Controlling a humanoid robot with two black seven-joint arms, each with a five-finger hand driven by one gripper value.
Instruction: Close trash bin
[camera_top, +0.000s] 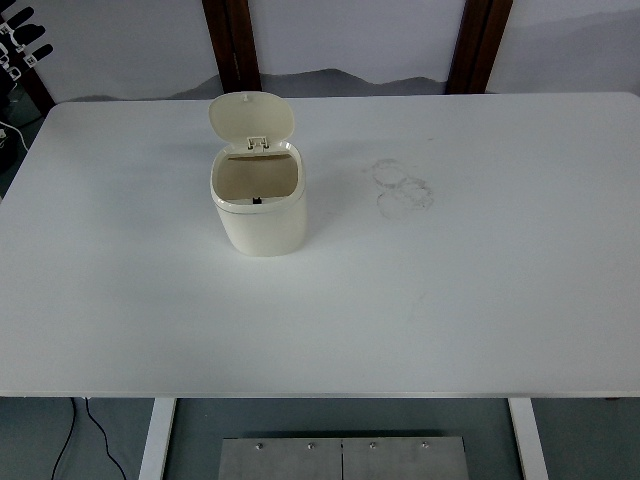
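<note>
One of my robot hands shows at the top left corner of the head view, fingers spread; the other is out of view, so I cannot tell how far it is open or whether it has hold of anything.

The trash bin (259, 212) is a small cream tub with rounded corners. It stands upright on the white surface (450, 300), nearer the far edge than the near one and somewhat left of the middle. It is well clear of every edge and nothing touches it.

Its lid (251, 117) is up. The lid is hinged at the bin's far rim and stands almost vertical behind the mouth, with its inner face turned toward me. The mouth is fully uncovered, and I can see down onto the tan inner walls. A small dark spot sits at the near inner rim; what it is I cannot make out.

To the right of the bin, apart from it, a few faint ring marks (402, 187) overlap on the surface.

Beyond the far edge, two dark wooden posts (233, 45) rise against a pale wall. Below the near edge I see the white legs of the surface and a grey metal plate (343, 458).
</note>
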